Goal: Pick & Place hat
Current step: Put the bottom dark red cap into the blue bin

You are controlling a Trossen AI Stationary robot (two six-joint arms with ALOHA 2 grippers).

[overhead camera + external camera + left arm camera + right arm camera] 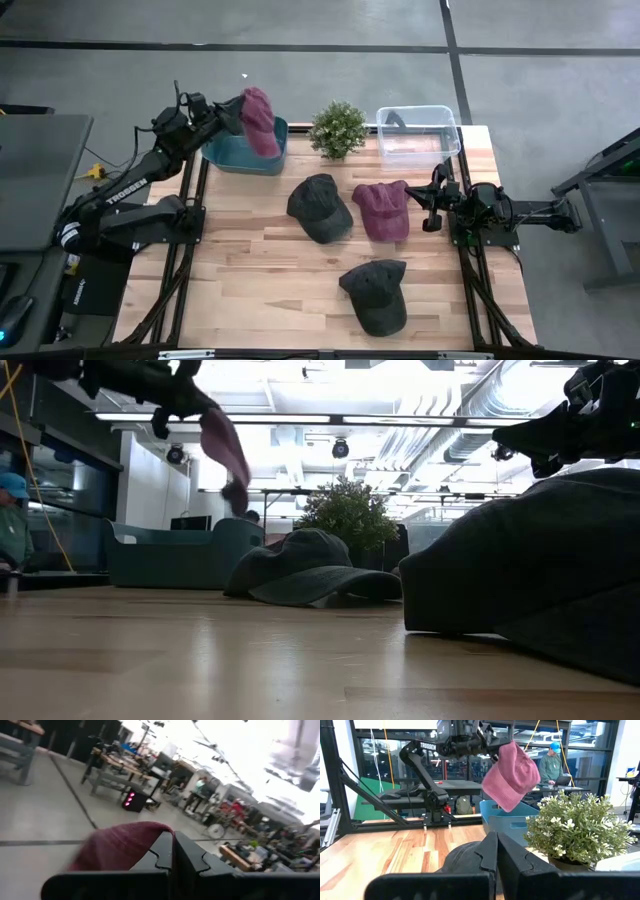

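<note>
A maroon hat (260,120) hangs over the teal bin (245,152) at the table's far left, with my left gripper (238,112) shut on it. The right wrist view shows this hat (512,775) dangling below the left gripper (492,747), above the bin (507,820). On the table lie a dark grey hat (320,207), a second maroon hat (382,210) and a dark hat (376,295) nearer the front. My right gripper (428,205) waits shut at the table's right side, just beside the second maroon hat. My left gripper pinches the maroon hat's upper edge (499,751) between its two shut fingers (165,851). The fingers come roughly level from the table's left side. The hat hangs slack below them, clear of the bin and the table.
A small potted plant (338,128) stands at the far middle, and a clear plastic bin (418,135) sits at the far right. In the room beyond the table a person (551,765) stands at a bench.
</note>
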